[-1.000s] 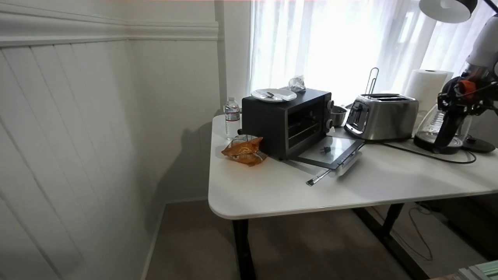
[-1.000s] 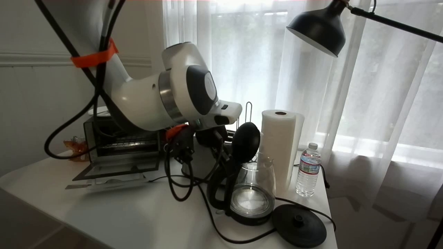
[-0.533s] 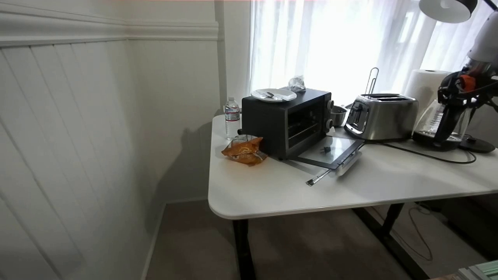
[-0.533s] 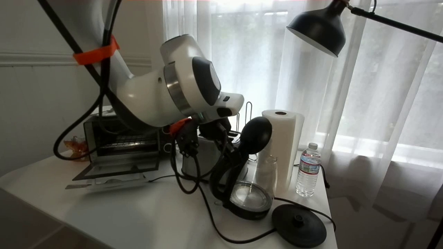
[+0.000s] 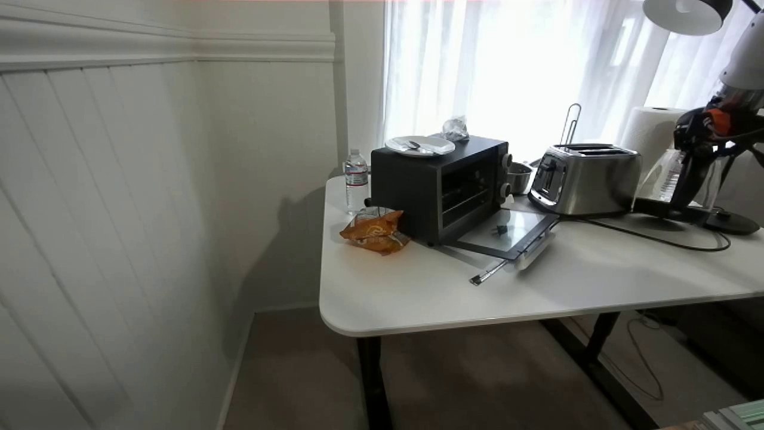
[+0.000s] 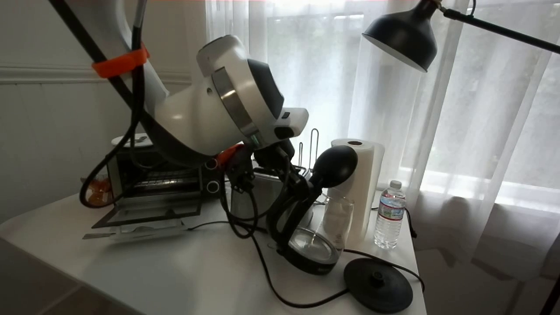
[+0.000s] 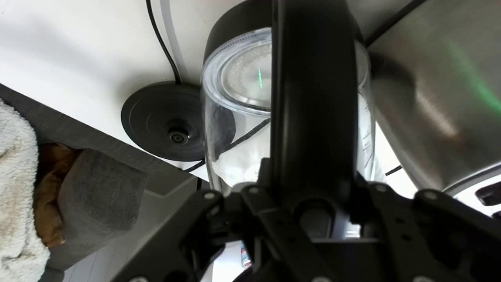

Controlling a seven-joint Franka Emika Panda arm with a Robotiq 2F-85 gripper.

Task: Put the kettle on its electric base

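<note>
One kettle (image 6: 317, 245), tilted & just off the tabletop (image 6: 175, 275), hangs right beside the elec. base (image 6: 372, 295); we've got the pincer (image 7: 311, 180) clamped on the kettle's handle (image 7: 313, 98). Nr the base we see a water bottle (image 6: 390, 218); farther from it, past the kettle, the toaster (image 5: 594, 182).
</note>
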